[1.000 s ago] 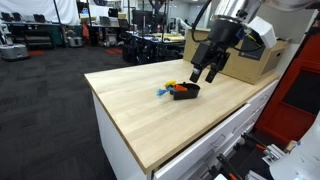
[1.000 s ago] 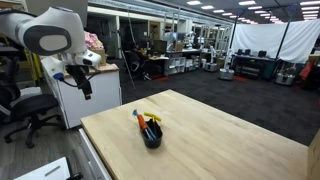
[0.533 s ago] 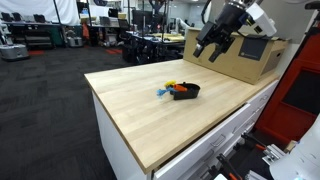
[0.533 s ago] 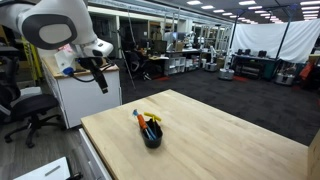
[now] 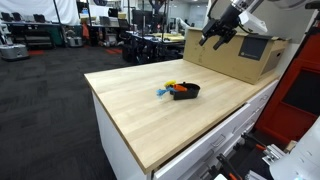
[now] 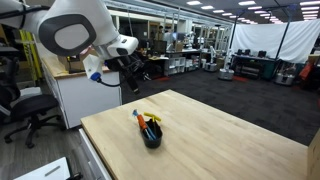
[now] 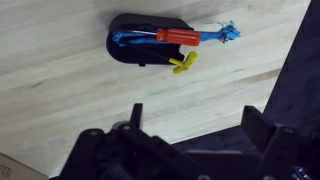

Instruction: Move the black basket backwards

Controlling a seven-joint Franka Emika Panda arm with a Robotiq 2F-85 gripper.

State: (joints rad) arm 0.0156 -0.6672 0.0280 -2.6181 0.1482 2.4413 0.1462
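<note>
The black basket [image 5: 186, 91] is a small shallow black bowl on the wooden table, holding orange, blue and yellow items that stick out at its rim. It also shows in an exterior view [image 6: 151, 132] and at the top of the wrist view [image 7: 150, 45]. My gripper [image 5: 219, 34] is raised high above the table, well away from the basket, near the cardboard box. It shows in an exterior view [image 6: 131, 76] up and to the left of the basket. In the wrist view the gripper [image 7: 198, 120] is open and empty.
A large cardboard box [image 5: 240, 58] stands at the back of the light wooden table [image 5: 140, 105]. The table's edges drop off to white drawers [image 5: 205, 150]. A lab with desks and chairs lies behind.
My gripper has risen from well above the basket up and away toward the cardboard box. The basket has stayed in place.
</note>
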